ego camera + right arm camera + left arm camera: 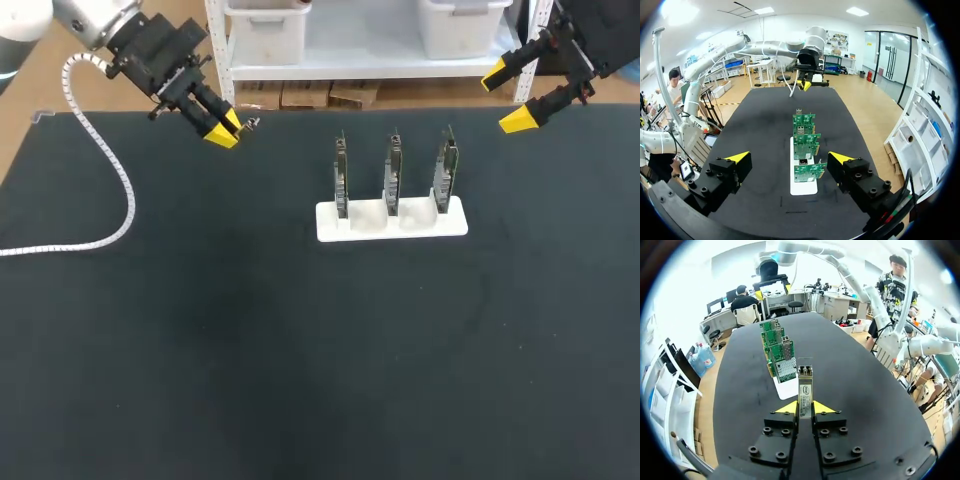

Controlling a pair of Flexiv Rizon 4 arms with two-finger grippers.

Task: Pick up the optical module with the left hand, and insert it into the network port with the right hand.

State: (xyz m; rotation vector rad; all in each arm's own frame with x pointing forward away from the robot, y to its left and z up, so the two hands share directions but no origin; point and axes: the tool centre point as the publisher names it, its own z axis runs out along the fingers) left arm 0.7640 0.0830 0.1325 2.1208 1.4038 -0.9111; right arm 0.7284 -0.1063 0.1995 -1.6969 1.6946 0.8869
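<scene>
Left wrist view: the optical module [805,390] sits pinched between the yellow tips of the left claw [805,409]. The claw grips it by its rear part, so the metal front end juts out ahead of the fingers. That hold looks chosen to leave the end with the two fibre openings bare, for the other claw to take. In the head view the module hangs in the air over the far left part of the black tabletop [300,350], well apart from everything else.

Further out, near the tabletop's middle, three green network cards [393,170] stand on edge in a white holder [400,224]. They are set side by side with gaps between them, probably so that a claw can reach each card's port. I cannot tell which port is meant.

The right claw [517,95] hangs over the far right edge with its fingers spread wide and nothing between them. It points toward the cards, and I judge that it is ready to take the module, since the insertion is its job.
</scene>
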